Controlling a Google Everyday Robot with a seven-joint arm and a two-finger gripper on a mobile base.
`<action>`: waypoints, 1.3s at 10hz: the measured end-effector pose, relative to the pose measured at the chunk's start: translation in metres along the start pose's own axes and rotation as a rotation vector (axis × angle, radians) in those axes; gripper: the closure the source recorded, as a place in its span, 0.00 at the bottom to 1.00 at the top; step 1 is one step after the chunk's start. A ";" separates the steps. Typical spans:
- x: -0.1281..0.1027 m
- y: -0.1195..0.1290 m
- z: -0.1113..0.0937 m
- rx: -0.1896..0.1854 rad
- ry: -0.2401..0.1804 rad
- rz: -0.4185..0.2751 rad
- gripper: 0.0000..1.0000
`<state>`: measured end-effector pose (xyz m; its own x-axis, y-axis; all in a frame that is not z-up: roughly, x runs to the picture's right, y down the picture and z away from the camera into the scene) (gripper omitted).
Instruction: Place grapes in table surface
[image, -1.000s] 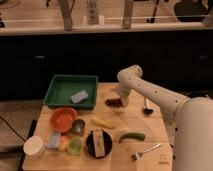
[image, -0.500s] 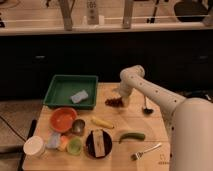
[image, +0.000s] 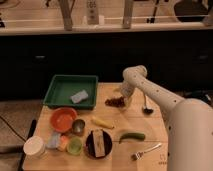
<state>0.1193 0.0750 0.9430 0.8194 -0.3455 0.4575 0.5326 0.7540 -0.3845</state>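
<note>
change since earlier: arm's bent joint sat a little further right than half a second ago; grapes (image: 115, 102) lay in the same spot on the table surface (image: 152, 127); nothing else shifted.
view: camera view, the only one, looked down across the table from the front.
gripper: gripper (image: 125, 96) hung at the end of the white arm, low over the back-middle of the table, right at the right end of the grapes.
gripper state: could not tell if it was wide or narrow, but not yet holding the bunch; contact with the grapes unclear.
grapes: dark red bunch appeared to lie on the bare wood, just right of the green tray (image: 54, 94), behind the yellow piece (image: 102, 122).
tray: held a blue sponge (image: 78, 96); grapes were outside it.
other items: orange bowl (image: 63, 119), green pepper (image: 131, 136), fork (image: 147, 151), dark ladle (image: 147, 107) to the arm's right, dark plate (image: 98, 144) at front.
progress: judged near the start, as the gripper was at the grapes but not yet holding them.
left to do: probably close on the bunch and lift it clear.
risk: the bunch could roll or snag as the gripper closes.
</note>
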 end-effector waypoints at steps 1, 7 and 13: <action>0.001 -0.001 0.001 -0.003 -0.006 0.003 0.41; 0.012 0.005 0.003 -0.016 -0.015 0.018 0.97; 0.021 0.000 -0.043 0.013 0.010 -0.022 0.99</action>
<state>0.1459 0.0441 0.9184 0.8095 -0.3680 0.4574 0.5479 0.7534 -0.3636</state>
